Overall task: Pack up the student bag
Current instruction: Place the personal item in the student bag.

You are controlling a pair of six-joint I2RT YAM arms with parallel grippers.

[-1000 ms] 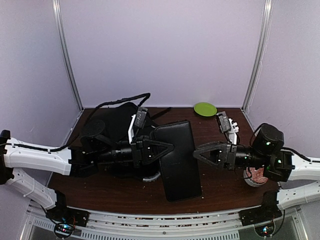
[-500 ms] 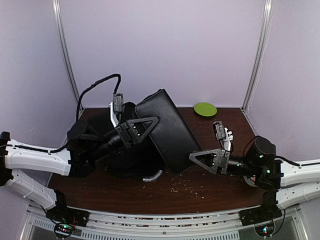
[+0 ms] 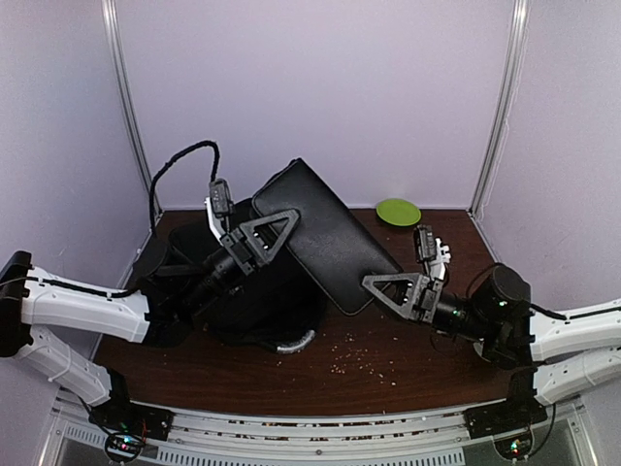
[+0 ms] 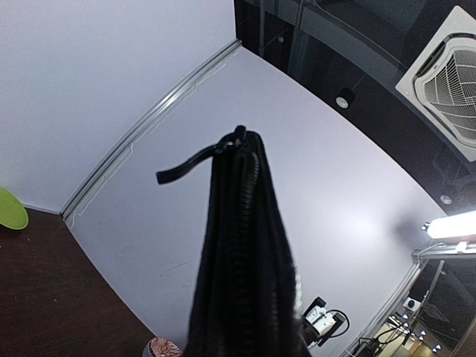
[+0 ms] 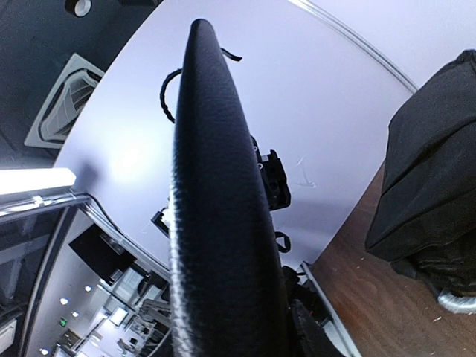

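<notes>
Up beside large black fabric student bag [image 3: 272,316], clamping slim flat black case [image 3: 325,233] in left gripper [image 3: 264,231] and right gripper [image 3: 380,289], liable to slip under uneven pull.

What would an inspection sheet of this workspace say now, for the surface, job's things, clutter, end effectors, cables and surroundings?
Surface: dark wooden table, with pale crumbs scattered near the front.
Job's things: student bag lies left of centre, partly under the left arm.
Clutter: green plate at the back; slim black case lifted off the table, tilted.
End effectors: left end effector shut on the case's left edge; right end effector shut on its lower corner.
Cables: black cable loops above the left arm.
Surroundings: lilac walls, metal frame posts; no people seen.
</notes>
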